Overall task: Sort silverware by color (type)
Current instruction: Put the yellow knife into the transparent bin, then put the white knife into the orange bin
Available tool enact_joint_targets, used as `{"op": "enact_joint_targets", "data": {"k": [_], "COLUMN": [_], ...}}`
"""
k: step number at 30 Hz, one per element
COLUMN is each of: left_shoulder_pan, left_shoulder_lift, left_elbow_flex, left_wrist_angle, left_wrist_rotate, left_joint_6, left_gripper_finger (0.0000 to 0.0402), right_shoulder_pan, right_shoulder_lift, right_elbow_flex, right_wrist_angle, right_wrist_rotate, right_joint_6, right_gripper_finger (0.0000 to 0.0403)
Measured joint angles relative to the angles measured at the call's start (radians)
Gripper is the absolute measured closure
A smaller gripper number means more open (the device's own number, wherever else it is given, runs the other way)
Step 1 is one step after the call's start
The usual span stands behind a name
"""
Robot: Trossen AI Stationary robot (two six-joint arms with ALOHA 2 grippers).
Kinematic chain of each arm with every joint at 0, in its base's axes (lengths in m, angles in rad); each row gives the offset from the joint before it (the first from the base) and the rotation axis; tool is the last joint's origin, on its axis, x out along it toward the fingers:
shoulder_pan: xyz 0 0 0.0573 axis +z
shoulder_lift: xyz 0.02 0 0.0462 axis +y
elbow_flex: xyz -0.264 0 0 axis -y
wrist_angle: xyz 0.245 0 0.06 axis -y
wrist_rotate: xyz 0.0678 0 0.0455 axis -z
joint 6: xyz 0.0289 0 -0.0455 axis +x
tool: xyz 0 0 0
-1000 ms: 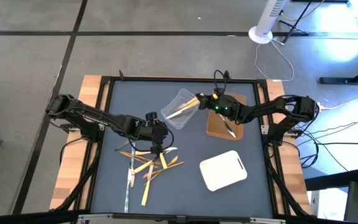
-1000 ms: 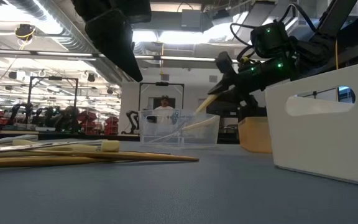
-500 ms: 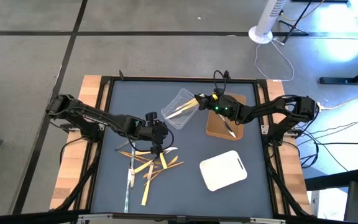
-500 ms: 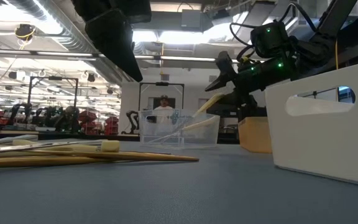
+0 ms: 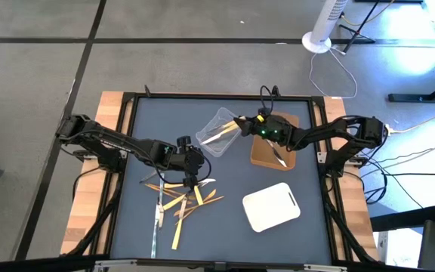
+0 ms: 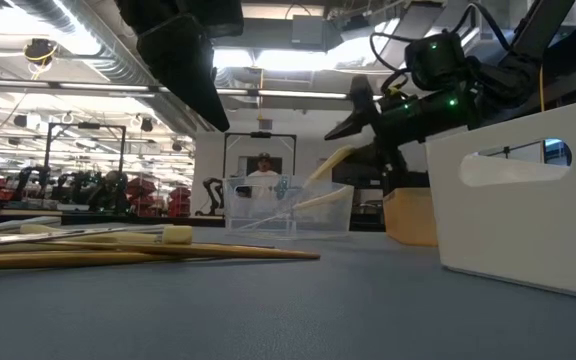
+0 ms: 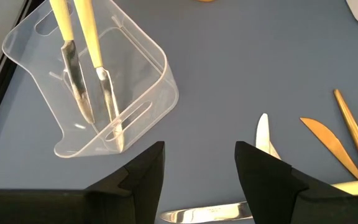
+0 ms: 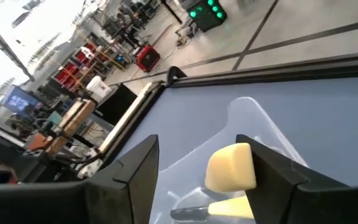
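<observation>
The right hand [image 5: 238, 124], fingers apart, hovers over the clear plastic tub [image 5: 219, 131] holding two pale-yellow-handled knives [image 7: 82, 56]. The left hand [image 7: 199, 171], also spread, waits above the desk pile. These light, stiff, slippery utensils are probably best gripped at mid-handle.

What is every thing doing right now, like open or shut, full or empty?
Right tool: open, over the clear tub's rim, nothing held.
Left tool: open, above the pile, empty.
Clear tub: upright, two pale-handled knives leaning inside.
Brown tray: one silver utensil in it.
White tray: looks empty.
Loose silverware pile: scattered flat on the mat, unsorted.
</observation>
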Motion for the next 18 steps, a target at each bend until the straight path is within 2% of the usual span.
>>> {"op": "enact_joint_targets", "data": {"k": [5, 12, 18], "left_shoulder_pan": [0.0, 0.0, 0.0], "left_shoulder_lift": [0.0, 0.0, 0.0], "left_elbow_flex": [0.0, 0.0, 0.0], "left_wrist_angle": [0.0, 0.0, 0.0], "left_wrist_rotate": [0.0, 0.0, 0.0], "left_joint_6": [0.0, 0.0, 0.0], "left_gripper_finger": [0.0211, 0.0211, 0.0211], "right_shoulder_pan": [0.0, 0.0, 0.0], "right_shoulder_lift": [0.0, 0.0, 0.0], "right_elbow_flex": [0.0, 0.0, 0.0], "right_wrist_angle": [-0.008, -0.082, -0.071], "right_wrist_rotate": [-0.049, -0.053, -0.052], "right_joint_6": [0.0, -0.1, -0.107], "right_gripper_finger": [0.0204, 0.0204, 0.0204]}}
